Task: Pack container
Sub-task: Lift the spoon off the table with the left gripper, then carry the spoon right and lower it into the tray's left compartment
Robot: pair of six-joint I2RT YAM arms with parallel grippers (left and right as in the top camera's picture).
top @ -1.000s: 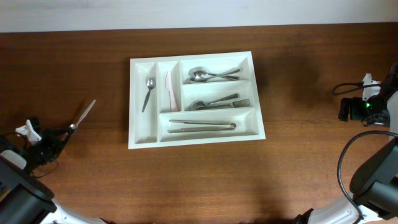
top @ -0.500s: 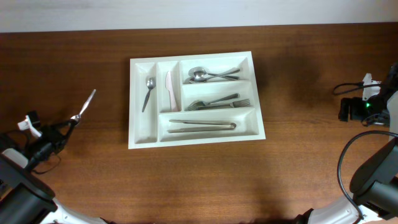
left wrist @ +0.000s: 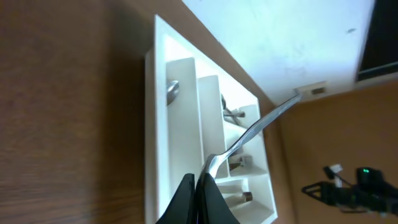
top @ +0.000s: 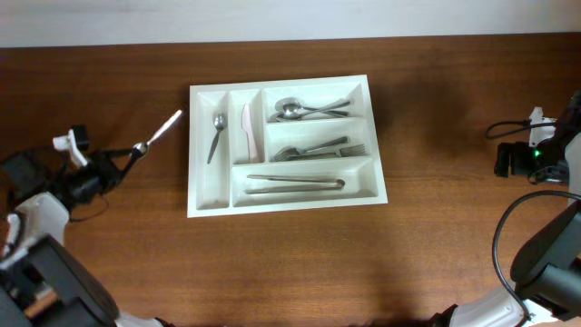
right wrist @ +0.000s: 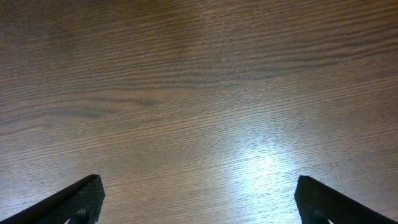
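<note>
The white container [top: 207,189] lies in the middle of the wooden table; in the left wrist view its near wall [left wrist: 152,124] runs down the frame. My left gripper [top: 127,154] is left of it, shut on one end of a silver piece of cutlery [top: 162,130] whose free end points up and right toward the tray. In the left wrist view the jaws [left wrist: 198,179] are pinched on that cutlery [left wrist: 255,127], which is still left of the tray, over bare table. My right gripper [top: 513,160] rests at the far right edge, open [right wrist: 199,193] over bare wood.
The tray holds a spoon [top: 216,136], a white knife [top: 246,132], spoons [top: 304,109], forks [top: 318,149] and tongs [top: 295,183]. A black cable [top: 508,129] loops by the right arm.
My left gripper has travelled up and to the right toward the tray, carrying the cutlery, whose free end now points at the tray's left wall. The right arm is still.
</note>
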